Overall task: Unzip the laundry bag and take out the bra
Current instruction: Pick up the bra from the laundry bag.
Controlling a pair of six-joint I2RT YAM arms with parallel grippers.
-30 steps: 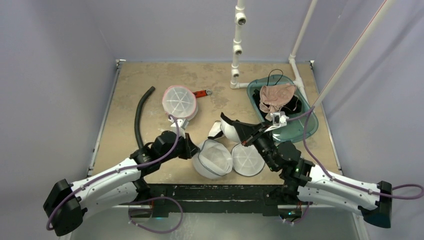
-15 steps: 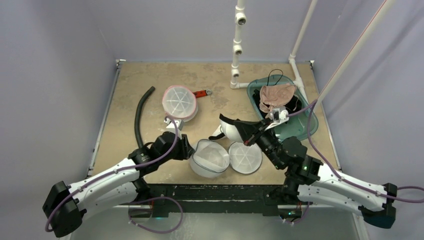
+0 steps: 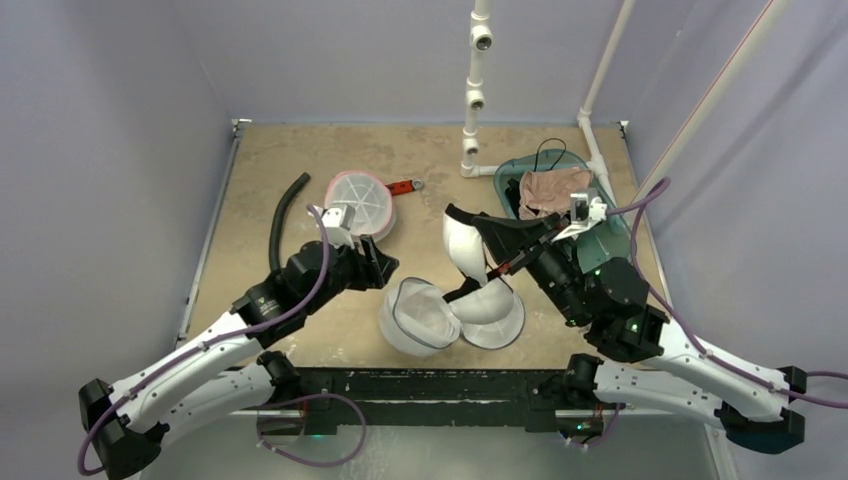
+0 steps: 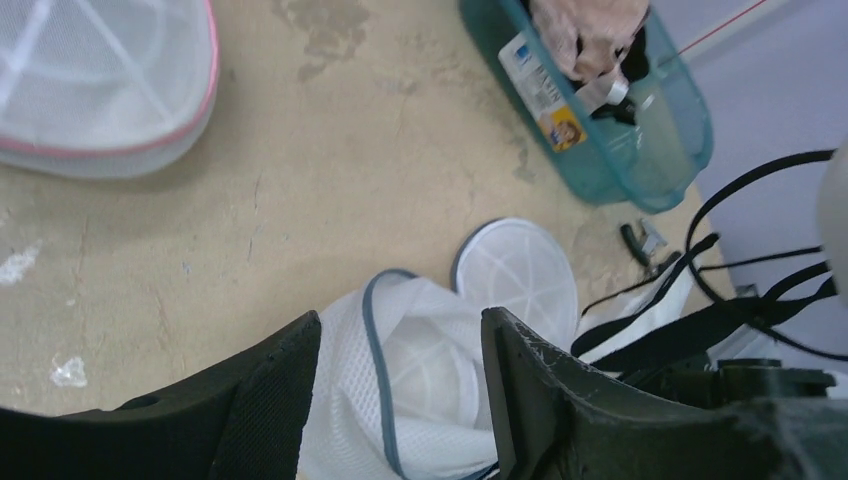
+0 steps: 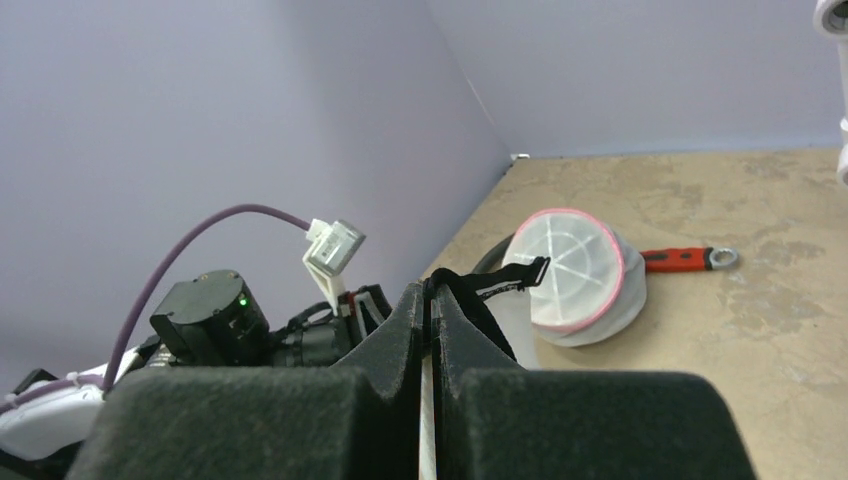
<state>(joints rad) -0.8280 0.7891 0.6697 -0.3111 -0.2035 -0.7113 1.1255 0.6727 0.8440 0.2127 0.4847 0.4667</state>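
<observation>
So the bra (image 3: 466,250) is out of the bag and up in the air. It's got white moulded cups with black straps and black edging. It hangs tilted, one cup below the other, over the middle of the counter (image 3: 290,150). The right fingers (image 5: 405,335) are clenched tight on one black strap, and in the right wrist view that strap pokes out right at their tips. The lower end of the bra droops toward the bag, and one strap trails down close to it. I can't tell if it's touching the mesh or not.

The laundry bag (image 3: 415,318) sits near the front edge of the counter, unzipped and flopped open into two round white mesh halves with a grey-blue rim. The halves lie next to each other, touching.

The left fingers (image 3: 376,266) are spread apart with nothing in them, hovering just left of the open bag. In the left wrist view you can see the mesh through the gap.

Other stuff: a second mesh pouch (image 3: 358,203) with a pink rim further back, a red-handled tool (image 3: 402,187) just beside it, a black hose (image 3: 282,225) on the left, and a teal bin (image 3: 612,248) on the right with a pinkish garment (image 3: 552,188) in it.
</observation>
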